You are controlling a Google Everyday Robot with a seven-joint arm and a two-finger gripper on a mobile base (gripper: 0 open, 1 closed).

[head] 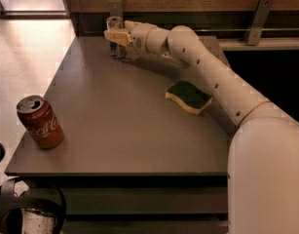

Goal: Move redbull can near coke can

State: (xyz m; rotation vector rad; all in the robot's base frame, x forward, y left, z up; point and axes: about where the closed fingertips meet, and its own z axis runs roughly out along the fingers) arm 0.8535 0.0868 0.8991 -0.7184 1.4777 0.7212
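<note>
The redbull can (114, 23) is slim and silver with blue panels and stands upright at the far back of the grey table (124, 130), left of centre. My gripper (115, 36) reaches in from the right and is at the can's middle, covering part of it. The coke can (40, 122) is red with white script. It stands upright near the table's front left corner, far from the redbull can and from the gripper.
A green and yellow sponge (189, 96) lies on the right half of the table, under my arm (212, 77). A dark wall with a wooden panel runs behind the table. The table's left edge drops to a light floor (22, 57).
</note>
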